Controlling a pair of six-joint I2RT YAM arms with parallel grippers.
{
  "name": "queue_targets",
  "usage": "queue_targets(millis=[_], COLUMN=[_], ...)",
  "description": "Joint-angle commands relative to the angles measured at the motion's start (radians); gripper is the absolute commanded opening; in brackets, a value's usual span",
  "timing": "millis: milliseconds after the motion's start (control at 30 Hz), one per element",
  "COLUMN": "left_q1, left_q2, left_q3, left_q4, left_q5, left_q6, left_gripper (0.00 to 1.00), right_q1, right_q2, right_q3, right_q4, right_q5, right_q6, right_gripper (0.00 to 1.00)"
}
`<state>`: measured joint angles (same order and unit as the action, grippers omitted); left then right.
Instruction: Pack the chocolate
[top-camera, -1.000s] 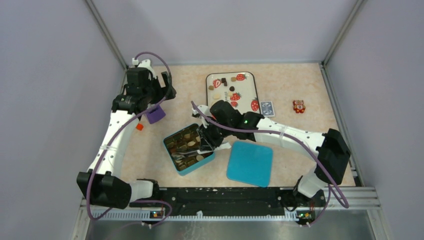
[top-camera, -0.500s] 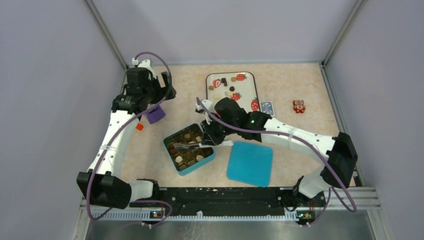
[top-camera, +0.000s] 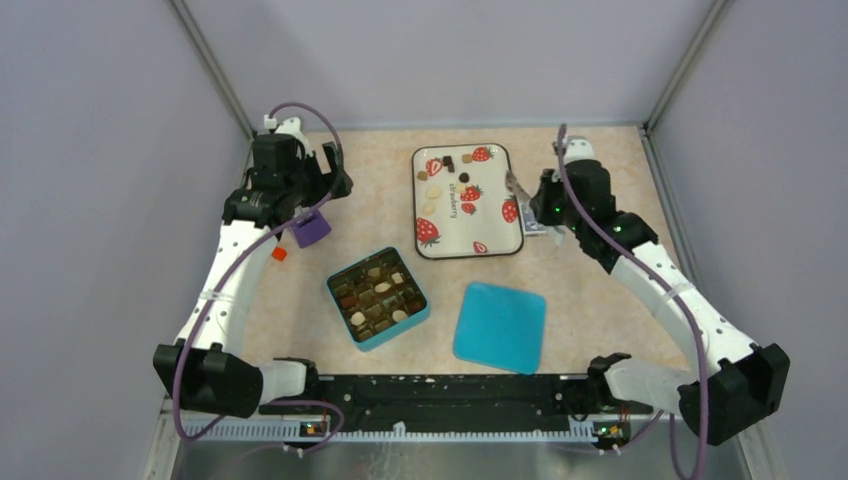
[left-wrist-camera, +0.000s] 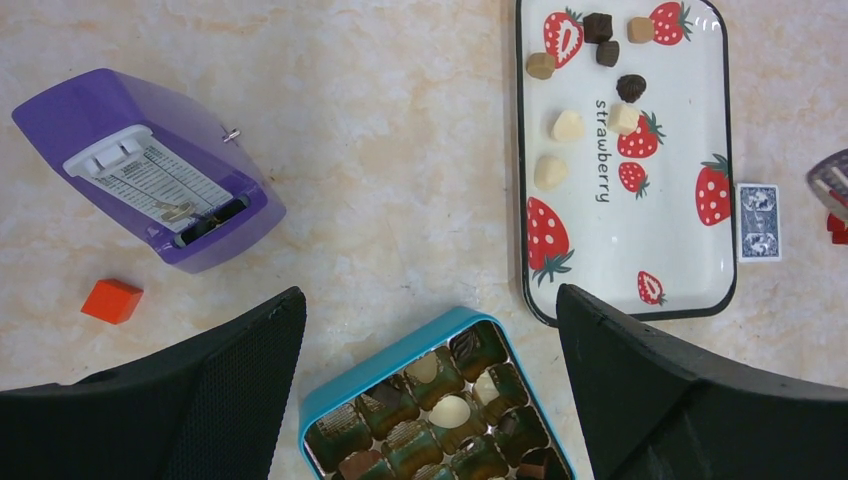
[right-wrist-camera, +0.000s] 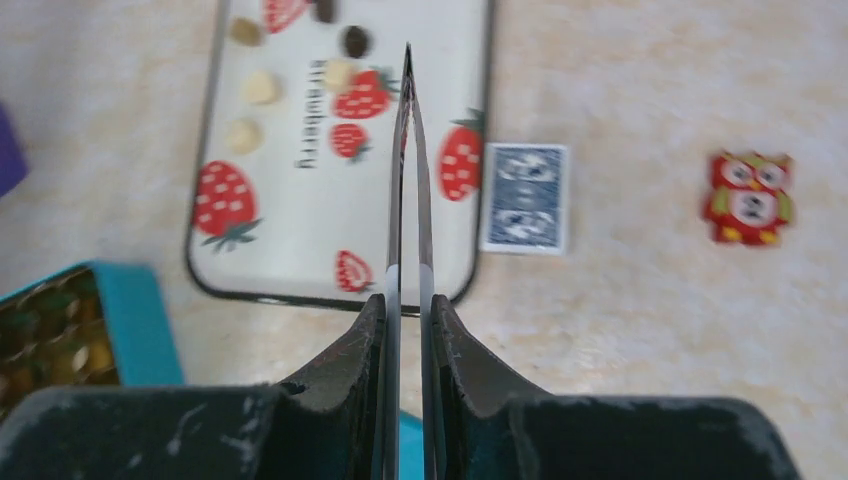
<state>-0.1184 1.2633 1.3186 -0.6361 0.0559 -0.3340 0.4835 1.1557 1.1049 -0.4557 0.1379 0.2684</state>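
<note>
Several tiny chocolate pieces, dark brown, light brown and cream, lie at the far end of the strawberry-print tray; they also show in the left wrist view and the right wrist view. The open teal box holds several more in its cells. Its teal lid lies to its right. My right gripper is shut on metal tweezers, held above the tray's right edge; their tips are together and carry nothing. My left gripper is open and empty, high above the table left of the tray.
A purple device and a small orange cube lie at the left. A blue playing card lies just right of the tray, and a small red owl figure further right. Walls enclose the table.
My right arm has lifted the tweezers out of the teal box and swung back and to the right, to the tray's right side. The left arm has not moved.
</note>
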Motion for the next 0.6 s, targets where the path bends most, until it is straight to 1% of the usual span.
queue_targets(millis=[0, 67, 133, 267, 367, 533, 567], left_q1=[0.005, 0.005, 0.005, 0.005, 0.005, 0.005, 0.005], left_q2=[0.001, 0.002, 0.002, 0.000, -0.002, -0.010, -0.012], left_q3=[0.031, 0.028, 0.029, 0.021, 0.015, 0.014, 0.011], left_q4=[0.040, 0.042, 0.042, 0.044, 0.047, 0.049, 0.049], left_q5=[0.016, 0.020, 0.022, 0.024, 0.030, 0.027, 0.027], left_q6=[0.008, 0.008, 0.010, 0.010, 0.009, 0.010, 0.010], left_gripper=[0.99, 0.99, 0.99, 0.99, 0.99, 0.99, 0.99], right_q1=[-0.144, -0.190, -0.210, -0.217, -0.225, -0.249, -0.253], right_q2=[-0.078, -0.082, -0.081, -0.095, -0.065, 0.023, 0.040], right_q3=[-0.095, -0.140, -0.181, -0.312, -0.389, -0.454, -0.466], right_q4=[0.078, 0.130, 0.186, 0.417, 0.539, 0.624, 0.637], right_q5=[0.125, 0.148, 0.166, 0.200, 0.235, 0.281, 0.281], right_q6=[0.063, 0.050, 0.031, -0.047, -0.085, -0.086, -0.079], right_gripper=[0.00, 0.00, 0.00, 0.00, 0.00, 0.00, 0.02])
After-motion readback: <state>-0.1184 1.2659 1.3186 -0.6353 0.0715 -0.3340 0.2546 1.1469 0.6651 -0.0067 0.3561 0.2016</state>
